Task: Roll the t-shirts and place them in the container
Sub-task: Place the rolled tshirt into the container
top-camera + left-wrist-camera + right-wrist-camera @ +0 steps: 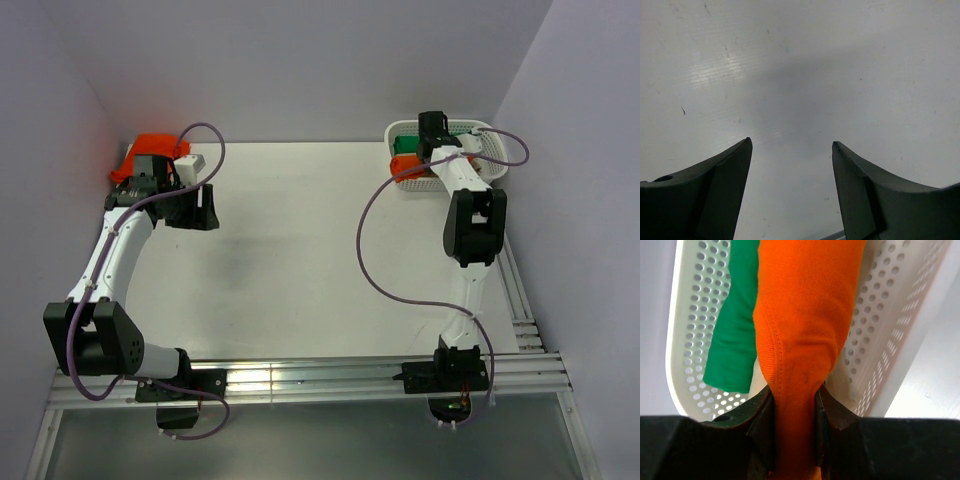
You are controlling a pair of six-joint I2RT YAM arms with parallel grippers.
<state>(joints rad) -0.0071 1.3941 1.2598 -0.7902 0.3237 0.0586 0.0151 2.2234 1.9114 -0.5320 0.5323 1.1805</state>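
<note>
Basket [687, 315]: orange t-shirt [800, 315] between gripper [794, 415] fingers

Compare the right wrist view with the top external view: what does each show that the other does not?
Only the right wrist view shows the right gripper clamped on the orange t-shirt, and the green t-shirt as a roll lying beside it. Only the top external view shows the left gripper over the bare table, and another orange t-shirt at the far left corner. Both show the white mesh basket holding orange and green cloth.
</note>
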